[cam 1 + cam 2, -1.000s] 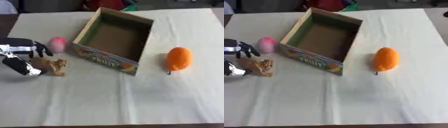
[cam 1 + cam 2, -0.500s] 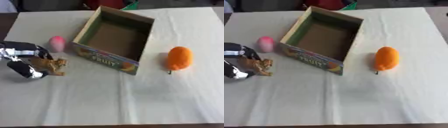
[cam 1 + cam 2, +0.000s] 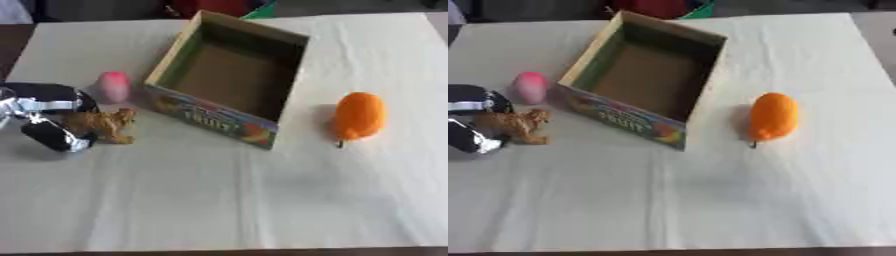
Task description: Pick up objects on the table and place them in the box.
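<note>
A worktop (image 3: 227, 200) covered in pale cloth is seen from above. At nine o'clock, the left robot hand (image 3: 48, 117) is closing around a small brown toy animal (image 3: 103, 125), its fingers still open on either side of the toy's back end; the toy has not yet been lifted off the cloth. The toy is judged light and rigid, best taken round its body rather than its thin legs. A pink egg-shaped thing (image 3: 113, 86) stands just beyond, at ten o'clock, probably smooth and apt to roll. An open cardboard box (image 3: 229, 80), empty, sits at twelve o'clock; the word "FRUIT" is printed on its front panel. An orange fruit (image 3: 359, 116) lies at three o'clock. The right robot hand is not shown.
</note>
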### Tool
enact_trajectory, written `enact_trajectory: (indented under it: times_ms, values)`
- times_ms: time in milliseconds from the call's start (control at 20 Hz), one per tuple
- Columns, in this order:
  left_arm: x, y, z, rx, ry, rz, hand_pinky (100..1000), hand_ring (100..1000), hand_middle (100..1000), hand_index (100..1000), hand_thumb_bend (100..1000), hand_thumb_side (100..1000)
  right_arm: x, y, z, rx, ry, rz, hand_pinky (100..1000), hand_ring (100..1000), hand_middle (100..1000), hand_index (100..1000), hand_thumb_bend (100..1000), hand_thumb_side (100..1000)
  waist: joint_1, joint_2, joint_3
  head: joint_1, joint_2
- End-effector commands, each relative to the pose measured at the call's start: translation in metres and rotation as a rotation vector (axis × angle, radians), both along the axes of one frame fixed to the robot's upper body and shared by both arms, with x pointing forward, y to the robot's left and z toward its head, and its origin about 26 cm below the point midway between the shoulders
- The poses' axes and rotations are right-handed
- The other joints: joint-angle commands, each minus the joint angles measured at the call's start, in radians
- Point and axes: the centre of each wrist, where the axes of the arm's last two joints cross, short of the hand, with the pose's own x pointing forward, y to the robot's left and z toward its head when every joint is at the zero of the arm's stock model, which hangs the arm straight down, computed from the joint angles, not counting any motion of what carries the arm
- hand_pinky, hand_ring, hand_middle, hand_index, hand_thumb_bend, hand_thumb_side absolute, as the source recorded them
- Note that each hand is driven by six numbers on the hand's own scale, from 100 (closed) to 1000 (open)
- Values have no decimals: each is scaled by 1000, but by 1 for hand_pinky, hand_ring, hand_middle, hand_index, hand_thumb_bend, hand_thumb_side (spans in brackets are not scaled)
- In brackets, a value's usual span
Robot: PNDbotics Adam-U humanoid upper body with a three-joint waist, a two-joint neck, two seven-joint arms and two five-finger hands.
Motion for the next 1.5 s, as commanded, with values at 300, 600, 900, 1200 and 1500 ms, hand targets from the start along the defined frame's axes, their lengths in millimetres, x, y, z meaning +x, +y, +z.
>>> enact_trajectory:
  times_ms: [300, 600, 900, 1200, 1500]
  values:
    - [-3, -1, 12, -22, -37, 27, 472, 585, 545, 624, 100, 246, -3, -3, 7, -6, -11, -16, 750, 1000, 663, 836, 100, 832, 0, -16, 5, 2, -5]
    - [-6, -3, 16, -52, -42, 46, 422, 538, 484, 540, 100, 276, -3, -2, 7, -1, -4, -20, 750, 1000, 660, 835, 100, 837, 0, -18, 9, 1, -5]
    - [-9, -7, 22, -90, -89, 41, 365, 471, 408, 437, 100, 294, -3, -2, 6, -1, 1, -23, 749, 1000, 654, 833, 100, 838, -1, -19, 11, 0, -7]
    - [-14, -12, 30, -118, -150, 38, 333, 418, 324, 339, 100, 318, -4, -3, 7, 3, -2, -24, 749, 1000, 651, 832, 100, 833, -2, -23, 13, -1, -5]
    - [-28, -24, 53, -117, -259, -11, 323, 399, 288, 321, 100, 329, -4, -4, 9, 12, -12, -26, 749, 1000, 651, 831, 100, 829, -2, -26, 15, -6, -5]
